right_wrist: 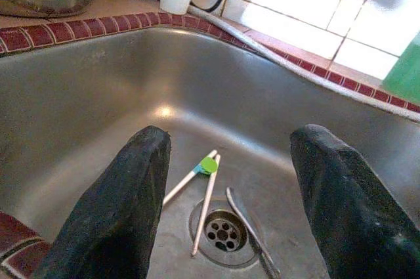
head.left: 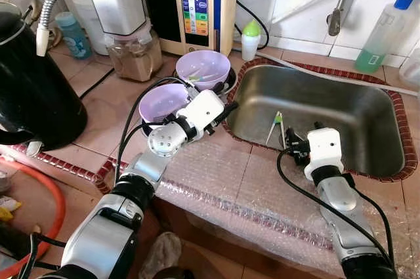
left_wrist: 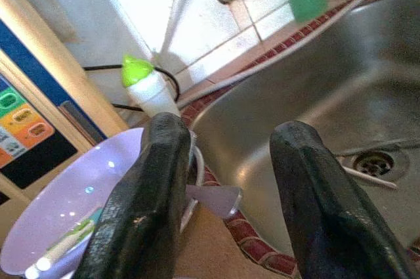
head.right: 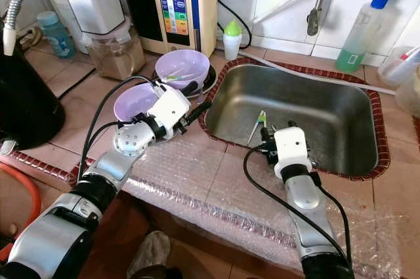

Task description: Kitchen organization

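Right wrist view: right gripper wide open, empty, over stainless steel sink.
White chopsticks with green clip lie on sink floor between fingers, beside drain.

Open sink — chopsticks by drain

Left arm rises from lower left toward frame centre, left end effector fingers parted. Right arm rises from lower right, right end effector fingers spread wide.

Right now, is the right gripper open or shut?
Open: the right gripper hangs over the sink, fingers apart, empty.
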Robot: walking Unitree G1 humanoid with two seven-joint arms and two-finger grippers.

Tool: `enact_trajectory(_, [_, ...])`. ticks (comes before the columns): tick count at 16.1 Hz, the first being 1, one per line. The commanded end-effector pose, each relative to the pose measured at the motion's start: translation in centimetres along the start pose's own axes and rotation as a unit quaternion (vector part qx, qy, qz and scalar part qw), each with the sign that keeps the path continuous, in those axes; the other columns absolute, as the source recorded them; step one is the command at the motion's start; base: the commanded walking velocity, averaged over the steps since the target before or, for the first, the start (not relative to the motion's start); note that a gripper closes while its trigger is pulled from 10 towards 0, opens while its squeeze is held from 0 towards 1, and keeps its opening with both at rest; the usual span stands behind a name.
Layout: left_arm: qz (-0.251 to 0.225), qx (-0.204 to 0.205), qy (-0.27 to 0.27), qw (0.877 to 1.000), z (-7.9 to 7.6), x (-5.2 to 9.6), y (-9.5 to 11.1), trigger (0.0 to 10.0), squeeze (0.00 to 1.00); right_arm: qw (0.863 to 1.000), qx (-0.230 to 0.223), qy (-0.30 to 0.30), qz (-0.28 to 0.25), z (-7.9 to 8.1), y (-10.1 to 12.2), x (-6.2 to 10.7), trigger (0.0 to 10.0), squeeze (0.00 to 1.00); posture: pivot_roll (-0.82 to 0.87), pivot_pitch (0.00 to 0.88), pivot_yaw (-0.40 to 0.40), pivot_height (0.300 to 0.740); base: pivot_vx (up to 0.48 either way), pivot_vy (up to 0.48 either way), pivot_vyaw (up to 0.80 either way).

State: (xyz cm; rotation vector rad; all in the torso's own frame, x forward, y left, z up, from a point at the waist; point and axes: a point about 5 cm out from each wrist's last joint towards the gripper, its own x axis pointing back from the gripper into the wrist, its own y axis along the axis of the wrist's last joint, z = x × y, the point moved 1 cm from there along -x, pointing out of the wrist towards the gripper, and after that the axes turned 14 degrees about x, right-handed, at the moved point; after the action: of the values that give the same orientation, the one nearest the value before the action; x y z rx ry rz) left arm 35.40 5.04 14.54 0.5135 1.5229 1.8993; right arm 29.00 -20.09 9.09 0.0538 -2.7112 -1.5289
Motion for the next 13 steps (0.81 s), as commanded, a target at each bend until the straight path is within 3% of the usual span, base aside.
enact_trajectory(1, [-0.02, -0.006, 0.014, 1.0, 0.6, 0.0, 0.8, 10.0, 0.0, 1.0, -0.003, 0.013, 0.01, 0.7, -0.1, 0.2, 10.0, 0.0, -0.11, 0.0, 0.099, 0.74, 0.0, 0.0, 0.0])
enact_trajectory(3, [-0.022, 0.001, 0.055, 0.998, 1.4, 0.3, 0.8, 10.0, 0.0, 1.0, -0.006, 0.021, 0.014, 0.9, 0.1, 0.3, 10.0, 0.0, -0.1, 0.0, 0.089, 0.74, 0.0, 0.0, 0.0])
enact_trajectory(4, [-0.021, 0.011, 0.073, 0.997, 1.9, 0.5, 0.6, 10.0, 0.56, 1.0, -0.007, 0.025, 0.017, 1.0, 0.1, 0.3, 10.0, 0.0, -0.09, 0.0, 0.083, 0.74, 0.0, 0.0, 0.0])
enact_trajectory(5, [-0.021, 0.018, 0.082, 0.996, 2.2, 0.6, 0.6, 10.0, 1.0, 0.999, -0.007, 0.027, 0.018, 1.1, 0.2, 0.3, 10.0, 0.0, -0.09, 0.0, 0.08, 0.74, 0.0, 0.0, 0.0])
enact_trajectory(7, [-0.016, 0.01, 0.096, 0.995, 2.8, 0.9, 0.5, 10.0, 1.0, 0.999, -0.007, 0.039, 0.02, 1.3, 0.2, 0.4, 10.0, 0.0, -0.08, 0.0, 0.069, 0.74, 0.0, 0.0, 0.0])
enact_trajectory(10, [0.028, 0.019, 0.096, 0.995, 2.9, 1.1, -0.8, 10.0, 1.0, 0.999, -0.008, 0.043, 0.02, 1.5, 0.4, 0.4, 10.0, 0.0, -0.08, 0.0, 0.067, 0.74, 0.0, 0.0, 0.0])
enact_trajectory(11, [0.04, 0.015, 0.082, 0.996, 2.7, 1.0, -1.1, 10.0, 0.0, 0.999, -0.009, 0.044, 0.02, 1.5, 0.5, 0.4, 10.0, 0.0, -0.09, 0.0, 0.067, 0.74, 0.0, 0.0, 0.0])
enact_trajectory(13, [0.064, 0.012, 0.065, 0.996, 2.6, 0.6, -1.4, 10.0, 0.0, 0.999, -0.009, 0.046, 0.023, 1.4, 0.4, 0.6, 10.0, 0.0, -0.09, 0.0, 0.072, 0.74, 0.0, 0.0, 0.0])
